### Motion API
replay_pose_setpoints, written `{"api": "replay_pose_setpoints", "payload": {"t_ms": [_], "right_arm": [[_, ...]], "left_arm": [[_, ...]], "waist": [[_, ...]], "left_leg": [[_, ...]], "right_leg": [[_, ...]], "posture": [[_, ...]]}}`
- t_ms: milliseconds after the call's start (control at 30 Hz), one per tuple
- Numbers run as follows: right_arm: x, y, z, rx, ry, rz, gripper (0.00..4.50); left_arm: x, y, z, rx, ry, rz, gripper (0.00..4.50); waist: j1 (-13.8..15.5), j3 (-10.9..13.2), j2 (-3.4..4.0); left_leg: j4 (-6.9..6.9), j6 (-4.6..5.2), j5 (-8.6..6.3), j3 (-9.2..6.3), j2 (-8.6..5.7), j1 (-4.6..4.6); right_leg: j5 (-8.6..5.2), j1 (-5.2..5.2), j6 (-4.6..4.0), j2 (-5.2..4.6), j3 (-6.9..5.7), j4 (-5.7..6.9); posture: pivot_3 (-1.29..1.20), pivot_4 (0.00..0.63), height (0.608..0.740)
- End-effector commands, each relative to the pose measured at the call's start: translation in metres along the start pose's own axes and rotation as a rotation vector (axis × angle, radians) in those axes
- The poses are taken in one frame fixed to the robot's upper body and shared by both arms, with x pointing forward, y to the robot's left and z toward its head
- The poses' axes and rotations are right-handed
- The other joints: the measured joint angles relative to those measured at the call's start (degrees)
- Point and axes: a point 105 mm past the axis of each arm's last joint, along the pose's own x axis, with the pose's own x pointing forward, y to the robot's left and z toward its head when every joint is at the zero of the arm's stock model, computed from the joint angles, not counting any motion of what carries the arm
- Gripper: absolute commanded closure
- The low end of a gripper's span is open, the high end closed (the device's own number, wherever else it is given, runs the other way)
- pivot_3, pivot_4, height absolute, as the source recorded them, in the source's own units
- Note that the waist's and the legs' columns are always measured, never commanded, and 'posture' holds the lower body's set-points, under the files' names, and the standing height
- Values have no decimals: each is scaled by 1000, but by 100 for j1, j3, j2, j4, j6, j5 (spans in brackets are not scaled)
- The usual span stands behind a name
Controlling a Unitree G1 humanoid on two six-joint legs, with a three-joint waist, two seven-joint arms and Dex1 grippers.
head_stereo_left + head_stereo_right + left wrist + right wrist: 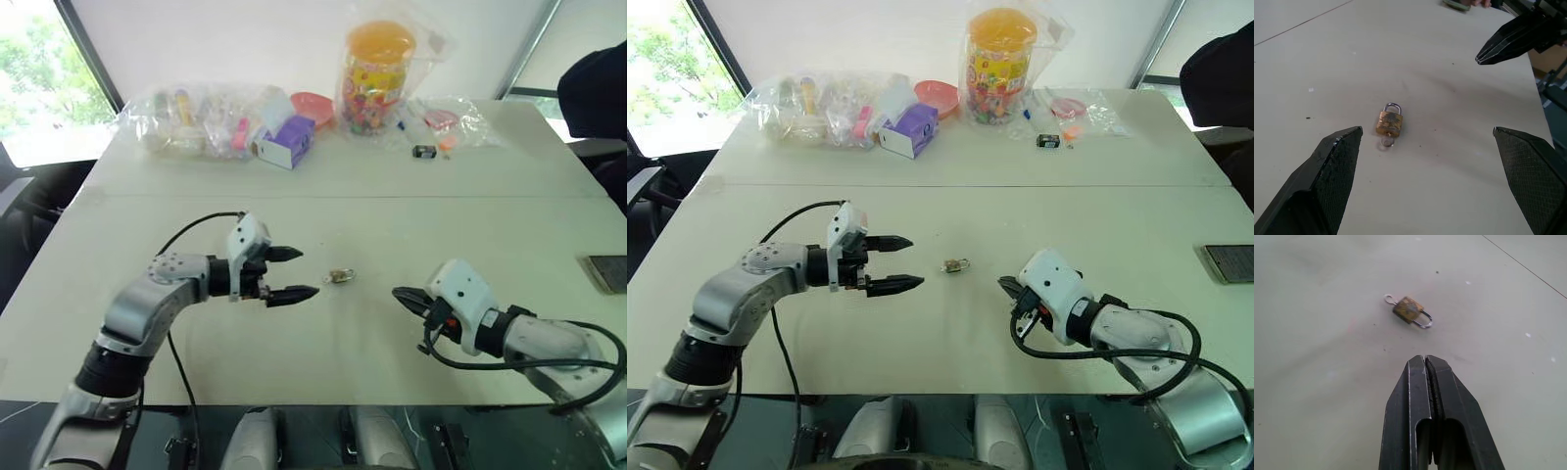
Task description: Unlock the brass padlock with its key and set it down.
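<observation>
Two grippers, and neither has the brass padlock [340, 276] yet; it's lying flat on the table [392, 225] between them, key [1386, 142] stuck in the bottom, shackle looks seated. Your left gripper [289, 273] has its fingers spread wide, near the lock; the right gripper [404, 297] is pinched closed on nothing — so turning the key and setting it down are all ahead of you, I'd say.

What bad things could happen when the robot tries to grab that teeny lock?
1. The brass padlock lies flat on the table and is smaller than a fingertip of the open left pincer, so it may skid away instead of being pinched.
2. The key looks even tinier, so the shut right pincer may struggle to turn it.
</observation>
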Motion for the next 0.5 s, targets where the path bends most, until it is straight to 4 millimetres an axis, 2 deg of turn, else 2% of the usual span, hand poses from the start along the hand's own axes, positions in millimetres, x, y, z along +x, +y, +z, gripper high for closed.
{"api": "replay_pose_setpoints", "payload": {"t_ms": [33,233,500], "right_arm": [[1,-1,16,-63,-43,28,4500],[5,-12,20,-120,-34,36,4500],[5,-18,25,-153,-38,30,4500]], "left_arm": [[-8,-1,14,58,-20,-20,55],[-9,7,24,70,-46,2,55],[-3,0,24,47,-58,-27,55]], "waist": [[3,0,-1],[12,2,-3],[-3,2,-3]], "left_leg": [[1,0,0,0,-1,-1],[1,0,0,-1,-2,-3],[1,1,-1,0,0,-3]], "right_leg": [[0,0,0,-2,0,-1],[0,0,0,-5,-2,-1],[0,-1,1,-10,0,-2]], "posture": [[0,150,735],[0,150,735],[0,150,735]]}}
